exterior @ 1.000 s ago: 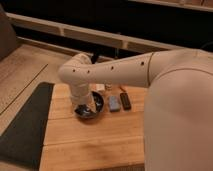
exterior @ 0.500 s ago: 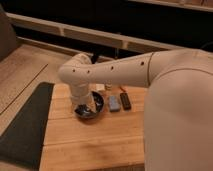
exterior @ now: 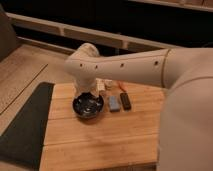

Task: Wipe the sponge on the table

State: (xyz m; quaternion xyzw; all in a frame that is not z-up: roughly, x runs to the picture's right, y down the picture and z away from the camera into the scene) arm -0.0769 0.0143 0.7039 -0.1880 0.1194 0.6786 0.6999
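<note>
The sponge [exterior: 114,103], a small flat blue-grey block, lies on the light wooden table [exterior: 100,137] just right of a dark bowl [exterior: 88,106]. My white arm reaches in from the right and bends down at the table's far left. Its gripper [exterior: 86,94] hangs at the far rim of the bowl, left of the sponge and apart from it. The wrist housing hides most of the gripper.
A black rectangular bar [exterior: 125,101] lies right beside the sponge. Small white and orange items [exterior: 114,84] sit near the table's far edge. A dark grey-green mat [exterior: 22,125] covers the floor left of the table. My white body fills the right side.
</note>
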